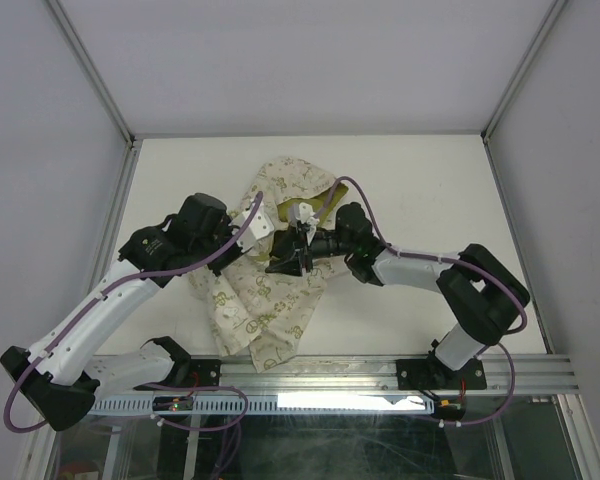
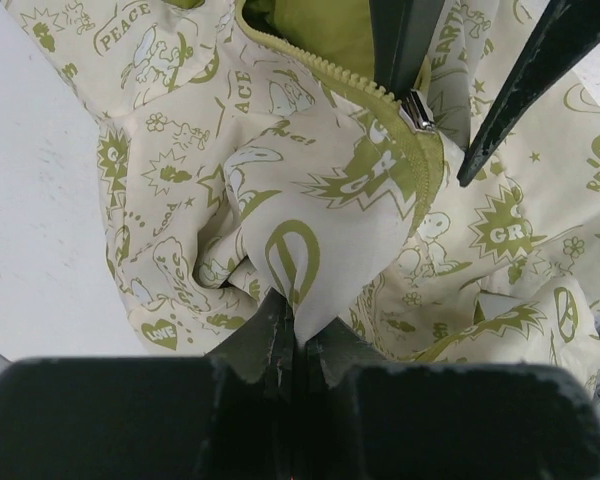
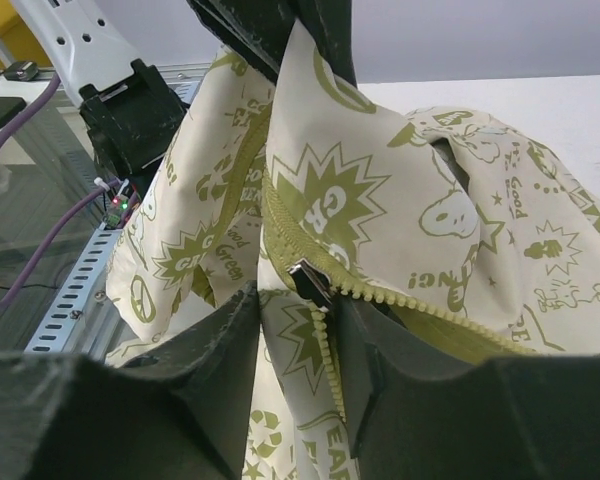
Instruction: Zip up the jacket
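Note:
The jacket (image 1: 265, 305) lies crumpled mid-table, cream with olive prints, its green lining (image 1: 327, 205) showing at the far side. My left gripper (image 1: 263, 222) is shut on a fold of jacket fabric (image 2: 295, 255), pinched between the pads (image 2: 270, 335). It also shows at the top of the right wrist view (image 3: 280, 30), holding the cloth up. My right gripper (image 3: 295, 300) straddles the zipper line with its jaws apart. The metal zipper slider (image 3: 310, 283) sits against the right finger (image 3: 380, 350). The slider also shows in the left wrist view (image 2: 417, 112), below the right gripper's fingers (image 2: 400, 40).
The white table (image 1: 430, 190) is walled by grey panels on three sides. A metal rail (image 1: 380, 375) runs along the near edge and carries both arm bases. The left arm's base (image 3: 130, 110) and cables show behind the lifted cloth.

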### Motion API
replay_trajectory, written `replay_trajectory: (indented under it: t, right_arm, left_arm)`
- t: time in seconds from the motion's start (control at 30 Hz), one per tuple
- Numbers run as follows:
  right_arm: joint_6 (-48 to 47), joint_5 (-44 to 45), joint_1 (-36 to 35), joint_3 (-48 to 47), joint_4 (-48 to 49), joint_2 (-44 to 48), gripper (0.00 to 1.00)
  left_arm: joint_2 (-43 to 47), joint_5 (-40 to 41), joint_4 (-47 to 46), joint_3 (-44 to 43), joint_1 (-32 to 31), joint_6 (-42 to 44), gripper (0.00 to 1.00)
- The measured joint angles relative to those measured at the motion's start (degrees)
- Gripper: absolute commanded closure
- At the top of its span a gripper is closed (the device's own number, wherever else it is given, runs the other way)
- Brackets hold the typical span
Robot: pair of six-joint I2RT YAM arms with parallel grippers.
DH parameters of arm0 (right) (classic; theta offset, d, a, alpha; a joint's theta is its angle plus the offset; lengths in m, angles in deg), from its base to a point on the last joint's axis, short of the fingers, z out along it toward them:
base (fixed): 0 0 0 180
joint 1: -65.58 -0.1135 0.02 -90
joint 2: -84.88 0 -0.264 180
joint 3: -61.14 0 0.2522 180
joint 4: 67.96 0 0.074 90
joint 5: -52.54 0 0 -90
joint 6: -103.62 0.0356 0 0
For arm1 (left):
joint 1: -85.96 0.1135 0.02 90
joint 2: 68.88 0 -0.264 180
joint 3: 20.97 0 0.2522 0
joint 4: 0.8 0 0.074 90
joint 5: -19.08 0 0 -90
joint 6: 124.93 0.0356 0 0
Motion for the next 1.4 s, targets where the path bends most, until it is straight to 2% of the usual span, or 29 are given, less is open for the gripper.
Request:
replay_trajectory:
  t: [0.07, 0.33, 0.63, 0.83, 0.97, 1.2, 1.27, 1.4]
  right_arm:
    - [0.85, -0.11, -0.24, 0.0, 1.16, -0.79, 0.67]
    - [6.43, -2.45, 0.7, -0.04, 4.7, -1.38, 0.61]
    - [27.12, -8.41, 2.56, -2.86, 19.85, -6.16, 0.63]
    - [39.3, -8.87, 2.56, -3.72, 25.29, -6.93, 0.66]
    - [42.88, -7.67, 2.56, -4.94, 24.09, -6.91, 0.67]
    - [42.8, -3.85, 2.36, -6.34, 14.56, -6.36, 0.68]
    - [42.97, -2.95, 2.23, -6.45, 13.51, -6.19, 0.73]
    - [43.6, -2.49, 2.08, -6.51, 12.9, -6.03, 0.9]
  left_arm:
    - [-0.02, 0.0, -0.26, 0.02, 0.02, -0.11, 1.0]
    - [0.35, 0.24, -1.31, 1.64, 0.02, -0.15, 1.0]
    - [1.55, 1.84, -1.55, 3.26, 0.02, -0.24, 1.0]
    - [2.12, 3.02, -1.77, 3.67, 0.0, -0.81, 1.0]
    - [2.29, 3.28, -2.12, 3.69, 0.0, -1.62, 1.0]
    - [2.27, 3.69, -2.32, 3.69, 0.0, -2.62, 1.0]
    - [2.27, 3.93, -2.38, 3.69, 0.0, -2.71, 1.0]
    - [2.27, 4.5, -2.38, 3.69, 0.0, -2.8, 1.0]
